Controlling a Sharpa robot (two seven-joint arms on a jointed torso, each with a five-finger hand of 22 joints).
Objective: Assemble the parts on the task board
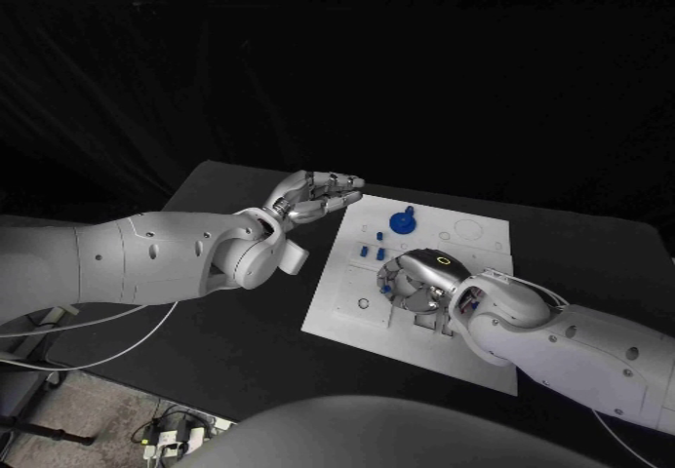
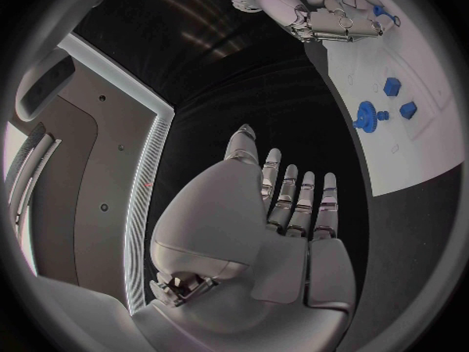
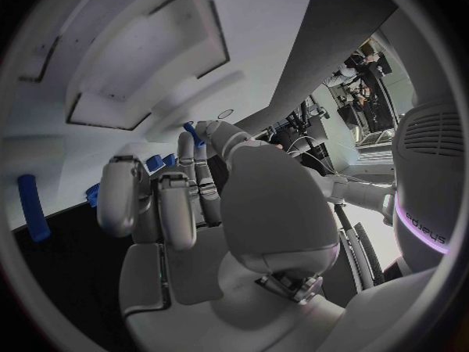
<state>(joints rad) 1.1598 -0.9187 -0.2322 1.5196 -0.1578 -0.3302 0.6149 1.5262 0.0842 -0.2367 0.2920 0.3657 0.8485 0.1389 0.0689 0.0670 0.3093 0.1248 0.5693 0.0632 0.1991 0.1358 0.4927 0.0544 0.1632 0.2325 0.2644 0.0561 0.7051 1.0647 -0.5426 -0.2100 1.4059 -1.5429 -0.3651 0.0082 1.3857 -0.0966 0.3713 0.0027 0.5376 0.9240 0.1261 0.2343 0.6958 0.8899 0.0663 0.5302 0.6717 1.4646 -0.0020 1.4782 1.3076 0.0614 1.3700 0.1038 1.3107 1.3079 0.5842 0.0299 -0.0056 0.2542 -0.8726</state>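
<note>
Several blue parts (image 1: pixel 375 251) are still lying loose on the task board (image 1: pixel 337 302), the right hand (image 1: pixel 422 283) curling over its middle, grip unclear, the left hand (image 1: pixel 317 195) hovering open, empty.

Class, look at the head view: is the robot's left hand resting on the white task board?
No. The left hand hangs over the black table beside the task board, fingers apart, holding nothing.

A black table (image 1: pixel 225 205) fills the middle of the head view; the white task board (image 1: pixel 344 292) lies flat on it, right of center.
</note>
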